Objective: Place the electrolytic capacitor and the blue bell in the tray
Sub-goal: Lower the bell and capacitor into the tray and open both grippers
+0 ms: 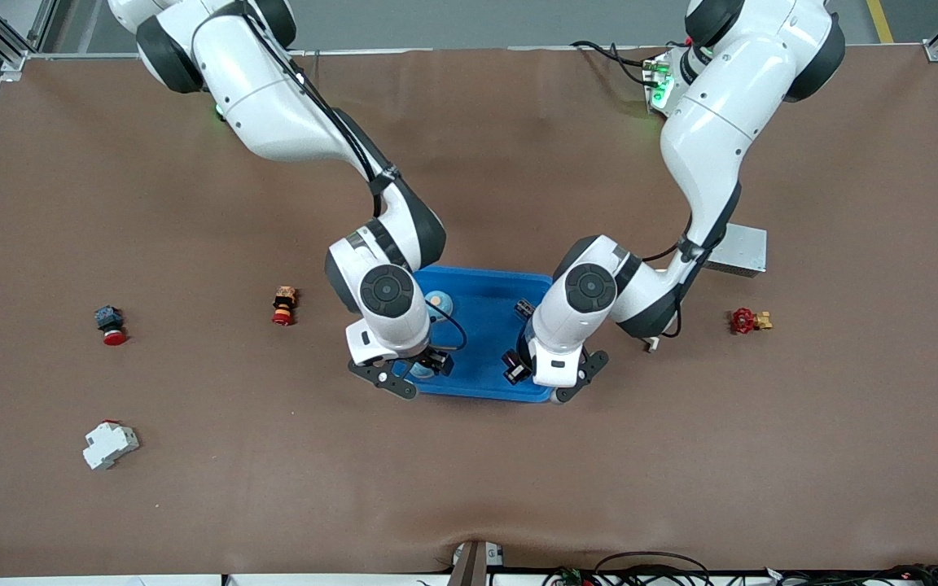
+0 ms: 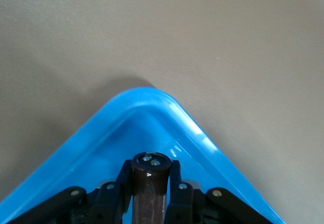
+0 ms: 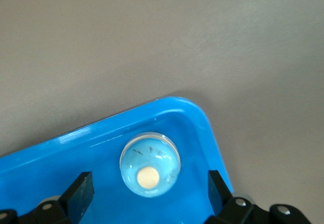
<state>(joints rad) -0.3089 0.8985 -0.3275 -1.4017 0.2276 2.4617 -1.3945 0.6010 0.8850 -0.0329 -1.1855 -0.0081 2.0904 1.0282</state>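
Tray (image 1: 481,325) — blue bell (image 3: 150,171) inside, under spread right gripper (image 3: 150,193); left gripper (image 2: 150,198) clamped on electrolytic capacitor (image 2: 150,188) above tray corner.

Both arms are bent down toward the centre of the front view. The left gripper (image 2: 150,203), at centre-right, is clamped on a dark cylinder. The right gripper (image 3: 149,191), at centre-left, is held with its fingers (image 3: 81,191) spread wide apart, nothing gripped between them.
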